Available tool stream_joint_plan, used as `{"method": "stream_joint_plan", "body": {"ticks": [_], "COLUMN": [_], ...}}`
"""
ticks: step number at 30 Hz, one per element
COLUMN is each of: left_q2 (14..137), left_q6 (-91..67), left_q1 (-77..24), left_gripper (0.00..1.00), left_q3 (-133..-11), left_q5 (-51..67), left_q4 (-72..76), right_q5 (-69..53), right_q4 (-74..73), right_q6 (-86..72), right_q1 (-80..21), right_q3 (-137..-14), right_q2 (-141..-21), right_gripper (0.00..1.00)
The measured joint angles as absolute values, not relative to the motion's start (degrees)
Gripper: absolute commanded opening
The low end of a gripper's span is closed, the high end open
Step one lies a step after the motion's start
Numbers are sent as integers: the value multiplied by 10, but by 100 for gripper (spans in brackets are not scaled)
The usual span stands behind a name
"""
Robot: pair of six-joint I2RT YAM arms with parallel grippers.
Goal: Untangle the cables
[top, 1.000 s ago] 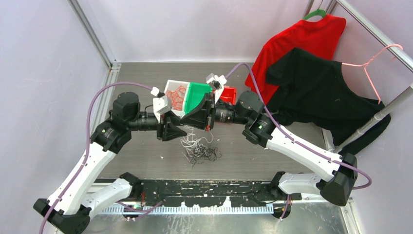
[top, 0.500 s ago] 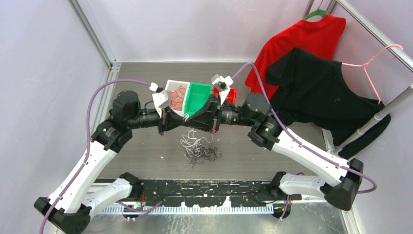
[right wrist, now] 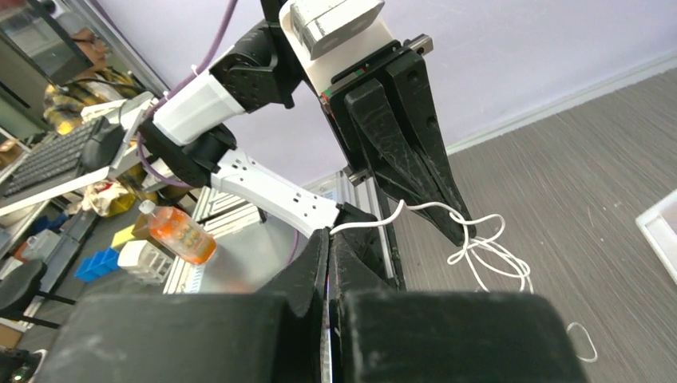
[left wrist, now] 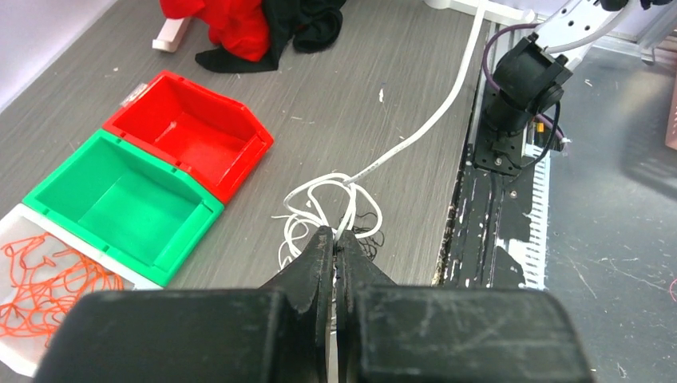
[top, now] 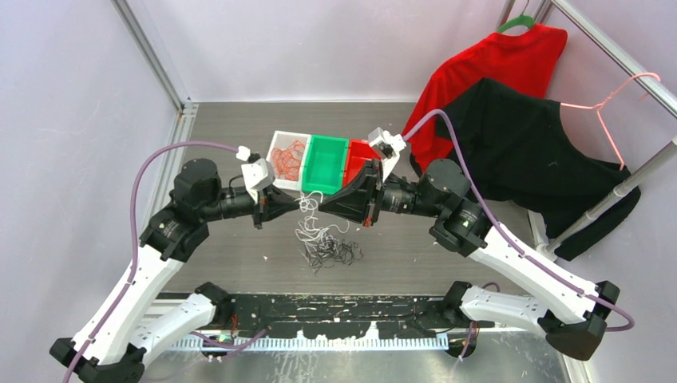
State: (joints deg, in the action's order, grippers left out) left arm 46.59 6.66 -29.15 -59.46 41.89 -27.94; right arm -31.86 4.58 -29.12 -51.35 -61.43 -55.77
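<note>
Right-wrist view only: bottle (right wrist: 180, 233) beyond cable (right wrist: 435, 206)

Over the last 1 second the left gripper (top: 297, 200) has gone from half open to closed, its tips now pinching a white wire (right wrist: 431, 209). The right arm has pulled back toward its own side, so the right gripper (top: 321, 207) no longer covers the green bin (top: 326, 163) but still covers part of the red bin (top: 357, 159). The 2 grippers now sit a short gap apart. The white wire spans between them, with its loops raised off the pile (top: 327, 249).
</note>
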Motion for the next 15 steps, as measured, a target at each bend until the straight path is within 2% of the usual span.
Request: {"method": "stream_joint_plan", "body": {"ticks": [3, 5, 8, 10, 12, 15], "left_q2": [466, 465, 459, 456, 456, 459], "left_q6": [67, 67, 62, 57, 48, 37], "left_q1": [-291, -291, -291, -291, -291, -291], "left_gripper": [0, 0, 0, 0, 0, 0], "left_q3": [-588, -587, -588, -591, -600, -615], "left_q5": [416, 418, 427, 434, 441, 444], "left_q4": [-280, -281, -281, -281, -280, -277], "right_q5": [-309, -295, -261, -241, -227, -212], "right_q4": [18, -10, -56, -72, -74, -65], "right_q6": [-272, -252, -220, -204, -194, -182], "right_q1": [-514, -514, -514, -514, -514, -513], "right_q3": [-616, -620, -624, -623, -619, -601], "right_q2": [-557, -557, -551, -544, -539, -534], "right_gripper": [2, 25, 51, 64, 69, 70]}}
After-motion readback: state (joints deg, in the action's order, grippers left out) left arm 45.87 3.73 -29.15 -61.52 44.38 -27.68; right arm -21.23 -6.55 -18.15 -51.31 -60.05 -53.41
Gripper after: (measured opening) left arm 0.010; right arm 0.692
